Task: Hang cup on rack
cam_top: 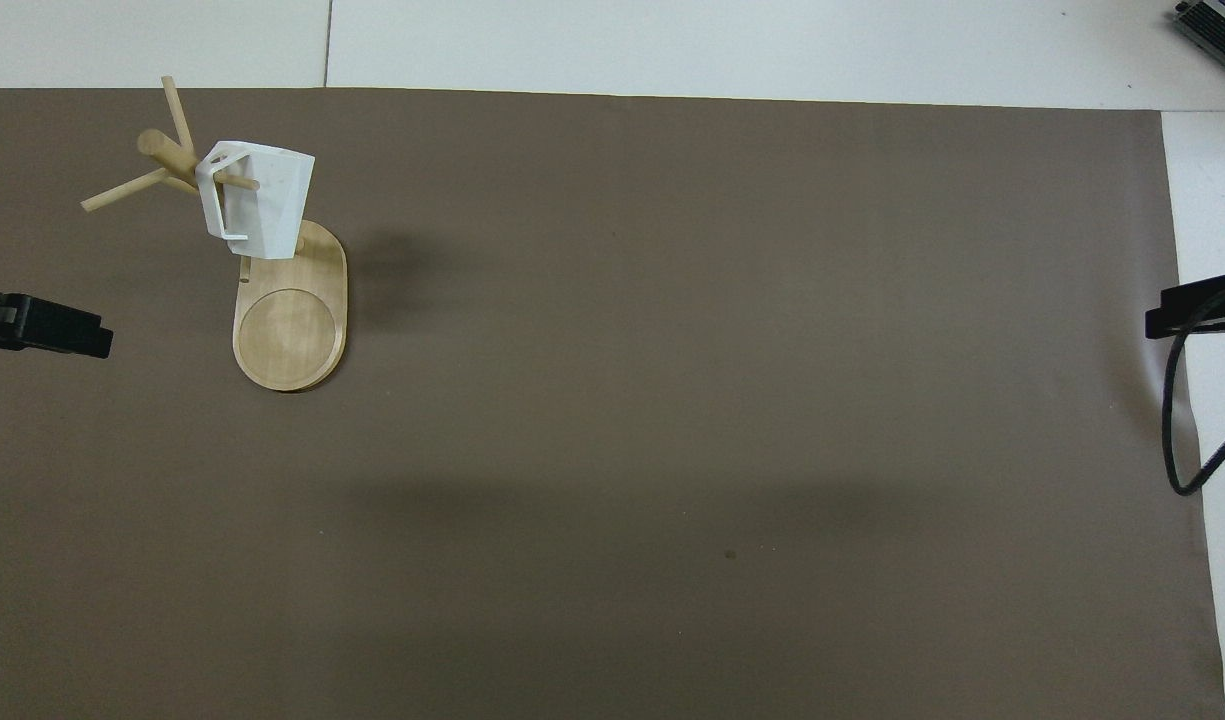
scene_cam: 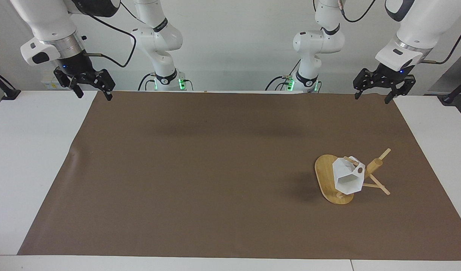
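Note:
The white faceted cup [scene_cam: 348,177] hangs by its handle on a peg of the bamboo rack [scene_cam: 325,177], which stands on the brown mat toward the left arm's end of the table. Both show in the overhead view, the cup [cam_top: 260,197] over the rack's oval base [cam_top: 290,330]. My left gripper [scene_cam: 372,96] is open and empty, raised over the mat's edge by the robots. My right gripper [scene_cam: 94,94] is open and empty, raised over the mat's corner at the right arm's end. In the overhead view only one fingertip of each shows, left [cam_top: 62,330] and right [cam_top: 1197,308].
A brown mat [scene_cam: 215,169] covers most of the white table [scene_cam: 23,158]. A black cable [cam_top: 1177,430] loops by the right gripper at the mat's edge.

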Robot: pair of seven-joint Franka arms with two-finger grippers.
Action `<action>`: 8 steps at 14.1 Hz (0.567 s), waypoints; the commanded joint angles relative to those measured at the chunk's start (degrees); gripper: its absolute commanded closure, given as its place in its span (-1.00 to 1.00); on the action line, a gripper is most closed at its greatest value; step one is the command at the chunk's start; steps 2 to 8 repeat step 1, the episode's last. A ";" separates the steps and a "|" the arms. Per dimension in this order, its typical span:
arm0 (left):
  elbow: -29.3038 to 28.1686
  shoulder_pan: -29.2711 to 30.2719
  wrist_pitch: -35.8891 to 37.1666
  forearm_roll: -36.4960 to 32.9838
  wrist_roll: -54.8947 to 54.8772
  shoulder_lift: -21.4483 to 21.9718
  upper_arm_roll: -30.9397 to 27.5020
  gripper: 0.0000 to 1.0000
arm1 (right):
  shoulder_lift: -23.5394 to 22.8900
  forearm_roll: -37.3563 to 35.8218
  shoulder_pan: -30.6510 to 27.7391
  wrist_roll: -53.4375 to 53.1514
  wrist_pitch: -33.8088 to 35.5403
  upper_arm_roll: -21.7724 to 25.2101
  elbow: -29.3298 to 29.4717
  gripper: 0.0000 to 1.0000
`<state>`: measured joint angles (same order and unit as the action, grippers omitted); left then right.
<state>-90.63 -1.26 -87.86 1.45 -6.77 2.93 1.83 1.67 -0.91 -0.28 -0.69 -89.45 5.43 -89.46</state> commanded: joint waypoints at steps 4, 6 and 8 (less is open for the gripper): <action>-1.30 0.56 -0.38 0.48 0.88 1.11 0.45 -1.00 | 1.05 0.29 -0.25 0.87 0.33 -0.16 -1.15 -1.00; -1.30 0.56 -0.38 0.48 0.88 1.11 0.45 -1.00 | 1.05 0.29 -0.25 0.87 0.33 -0.16 -1.15 -1.00; -1.30 0.56 -0.38 0.48 0.88 1.11 0.45 -1.00 | 1.05 0.29 -0.25 0.87 0.33 -0.16 -1.15 -1.00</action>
